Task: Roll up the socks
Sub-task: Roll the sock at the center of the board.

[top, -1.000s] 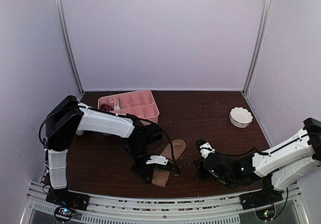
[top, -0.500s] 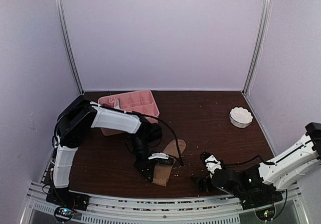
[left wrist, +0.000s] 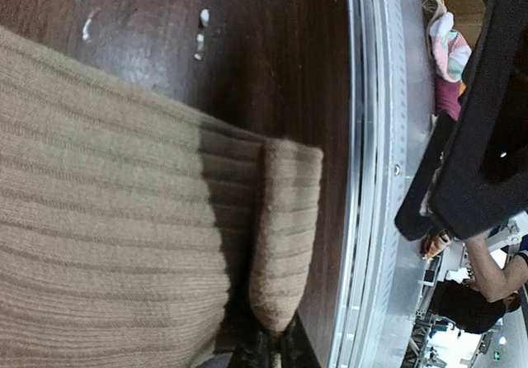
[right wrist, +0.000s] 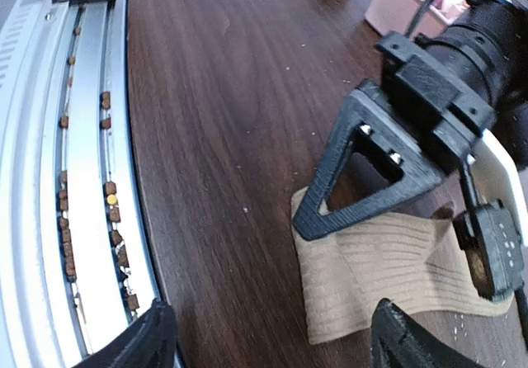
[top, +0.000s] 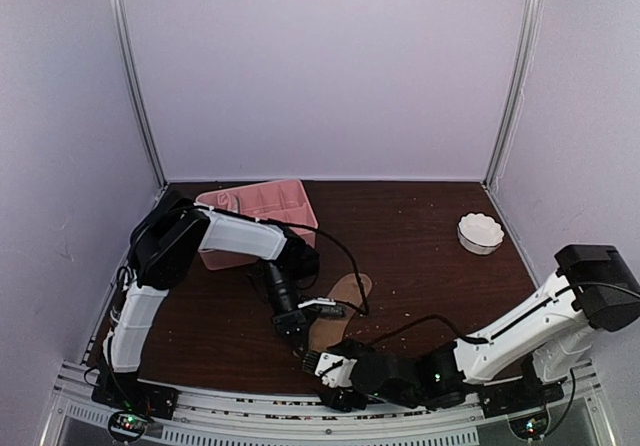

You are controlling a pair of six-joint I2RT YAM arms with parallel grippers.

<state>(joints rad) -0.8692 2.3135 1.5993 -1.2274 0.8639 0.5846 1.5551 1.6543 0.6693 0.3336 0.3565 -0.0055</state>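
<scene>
The tan sock point(top: 338, 308) lies flat on the bench point(top: 420, 221), running lengthwise from the middle towards the near edge. Its near end is turned over on itself into a short fold point(left wrist: 285, 236), which looks like the start of the roll. The left hand point(left wrist: 266, 353) is pressed together at one end of that fold, apparently pinching it so the turned-over cloth cannot spring open before the other hand can help. The right hand point(right wrist: 274, 310) is spread wide with nothing between its fingers. It sits low over the bench, close to the metal rail point(right wrist: 91, 178) and just short of the sock's near end, and is probably lining up to take the free part of the fold. The left arm rises from its base, arches over beside the pink tray point(top: 265, 206) and drops steeply, its wrist pointing down onto the sock. The right arm is stretched long and low along the near edge, reaching from its base on the right to past the middle, with the forearm almost lying on the bench. Judging by the short fold, the rolling has barely begun.
</scene>
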